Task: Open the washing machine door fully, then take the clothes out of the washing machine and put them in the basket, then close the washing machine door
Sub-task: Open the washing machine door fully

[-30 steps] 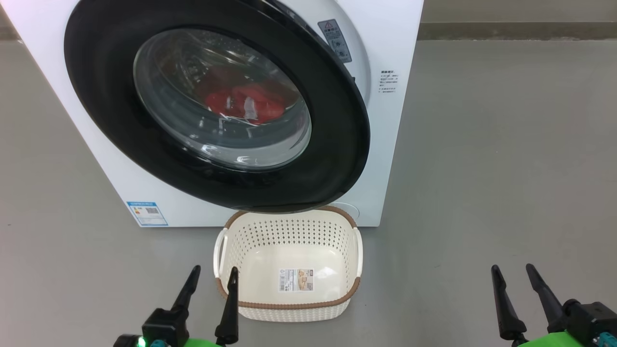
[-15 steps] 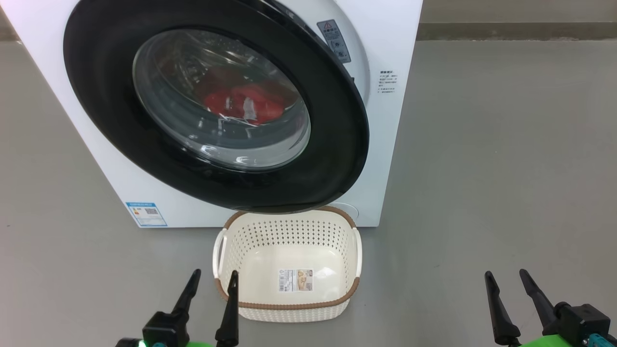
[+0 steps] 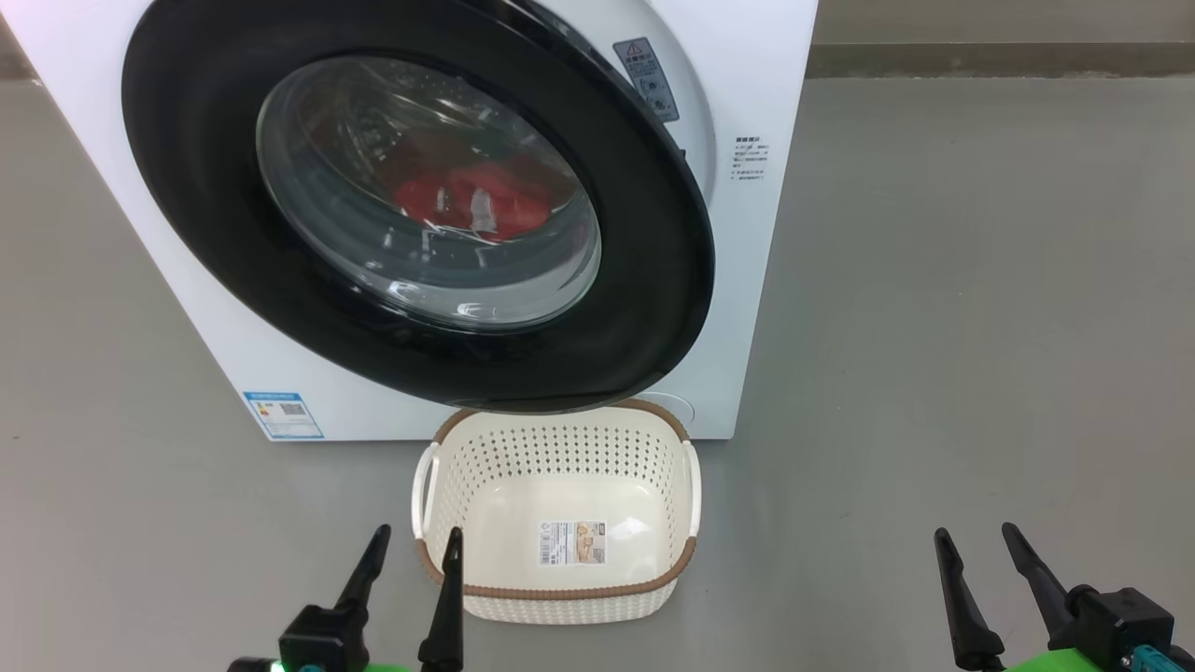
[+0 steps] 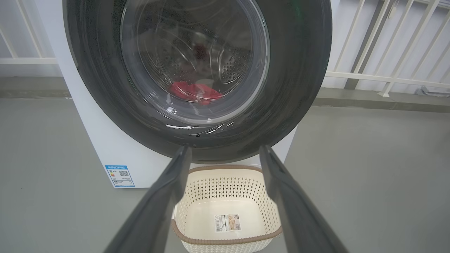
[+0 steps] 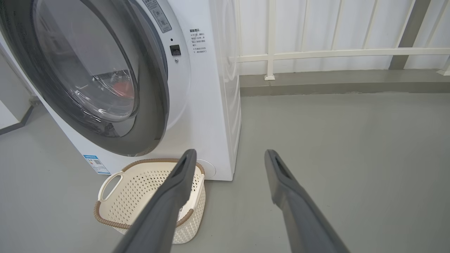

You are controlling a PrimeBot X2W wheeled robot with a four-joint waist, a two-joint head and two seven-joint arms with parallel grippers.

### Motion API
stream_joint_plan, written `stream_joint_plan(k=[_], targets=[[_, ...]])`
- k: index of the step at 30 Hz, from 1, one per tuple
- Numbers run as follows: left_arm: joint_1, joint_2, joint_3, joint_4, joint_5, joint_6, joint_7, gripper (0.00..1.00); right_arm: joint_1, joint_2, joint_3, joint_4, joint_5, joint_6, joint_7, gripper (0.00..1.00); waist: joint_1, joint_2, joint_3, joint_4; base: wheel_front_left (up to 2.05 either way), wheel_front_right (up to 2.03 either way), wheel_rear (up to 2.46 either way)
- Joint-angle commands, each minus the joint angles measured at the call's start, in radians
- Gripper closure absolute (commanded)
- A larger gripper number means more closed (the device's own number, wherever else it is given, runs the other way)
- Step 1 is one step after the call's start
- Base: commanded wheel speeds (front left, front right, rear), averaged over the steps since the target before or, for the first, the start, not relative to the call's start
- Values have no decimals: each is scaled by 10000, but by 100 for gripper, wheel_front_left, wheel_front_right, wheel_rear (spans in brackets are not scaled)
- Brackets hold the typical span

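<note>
Both tools have sunk slightly in the head view, left tool and right tool each with fingers spread apart, holding nothing. White washing machine stands on the grey floor, its black door slightly ajar. Cream basket sits under the door's lower edge, just beside the left tool. Red clothes lie in the drum behind the glass.

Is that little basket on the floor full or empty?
Empty: the basket has just a paper label on its bare bottom; the red clothes sit inside the washing machine.
</note>
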Motion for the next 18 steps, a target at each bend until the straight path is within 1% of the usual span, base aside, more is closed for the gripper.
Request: stream_joint_plan(k=[1, 5, 6, 7, 8, 16, 17, 18], targets=[[-183, 100, 304, -177, -73, 46, -92, 0, -165, -130, 238, -232, -38, 6, -12, 0, 0, 0, -2, -5, 0, 0, 0], [-197, 106, 314, -171, -64, 50, -92, 0, -182, -128, 242, -249, -33, 6, -5, 0, 0, 0, -3, -18, 0, 0, 0], [-199, 105, 311, -171, -60, 51, -92, 0, -189, -128, 244, -251, -11, 6, -6, 23, 0, 0, -1, -22, 0, 0, 0], [-198, 103, 302, -176, -52, 62, -92, 0, -198, -128, 249, -250, 11, 6, -6, 68, 0, 0, 2, -27, 0, 0, 0], [-198, 99, 294, -180, -49, 71, -92, 0, -207, -128, 254, -243, 25, 6, 1, 100, 0, 0, 3, -30, 0, 0, 0], [-244, 68, 288, -226, -93, 84, -92, 0, -522, -128, 402, -277, 658, 6, 105, 100, 0, 0, 94, -41, 0, 0, 0], [-254, 64, 285, -233, -91, 89, -92, 0, -595, -127, 376, -284, 908, 6, 99, 100, 0, 0, 109, -38, 0, 0, 0], [-263, 60, 288, -244, -94, 91, -92, 0, -688, -127, 382, -298, 1469, 6, 92, 100, 0, 0, 124, -37, 0, 0, 0]])
